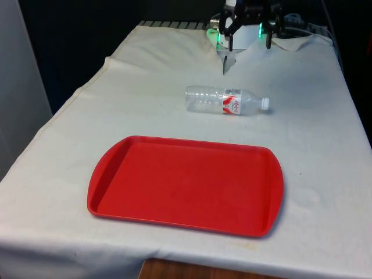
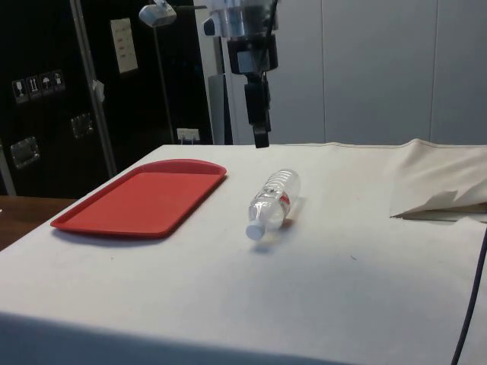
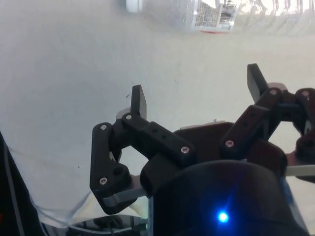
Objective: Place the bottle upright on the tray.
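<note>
A clear plastic bottle [image 1: 224, 100] with a red-and-white label lies on its side on the white cloth, its white cap [image 1: 264, 103] pointing to the front view's right. The same bottle [image 2: 274, 199] and bottle [image 3: 231, 12] appear in the side and wrist views. An empty red tray [image 1: 186, 183] lies flat nearer the front camera, apart from the bottle; in the side view the tray [image 2: 144, 198] is left of it. My gripper [image 1: 249, 42] hangs open high above the bottle, touching nothing. The gripper [image 2: 261, 137] is well above the table, and the gripper [image 3: 197, 91] holds nothing.
A bunched fold of cloth [image 2: 437, 190] rises at the robot's end of the table, and this fold [image 1: 293, 42] lies well behind and below the gripper. The table's side edges drop off on both sides. Bare cloth surrounds the tray and bottle.
</note>
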Available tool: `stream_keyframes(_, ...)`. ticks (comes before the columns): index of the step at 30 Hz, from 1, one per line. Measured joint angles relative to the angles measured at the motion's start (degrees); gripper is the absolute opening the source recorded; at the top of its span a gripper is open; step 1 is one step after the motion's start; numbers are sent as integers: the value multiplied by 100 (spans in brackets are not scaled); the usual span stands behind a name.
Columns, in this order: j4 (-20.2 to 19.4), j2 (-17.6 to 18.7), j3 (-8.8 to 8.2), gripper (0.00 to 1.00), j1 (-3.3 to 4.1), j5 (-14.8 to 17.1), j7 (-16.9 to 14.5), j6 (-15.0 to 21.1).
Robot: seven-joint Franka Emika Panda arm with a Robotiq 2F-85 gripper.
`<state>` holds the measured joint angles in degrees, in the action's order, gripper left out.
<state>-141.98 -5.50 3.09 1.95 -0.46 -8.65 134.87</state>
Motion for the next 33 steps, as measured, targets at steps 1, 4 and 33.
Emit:
stream_keyframes(1, -11, -6, 0, 100, 0, 0, -23, 23)
stream_keyframes(4, -57, -29, 11, 100, 0, 0, -80, 97)
stream_keyframes(33, -246, 183, 74, 100, 23, 0, -1026, 710)
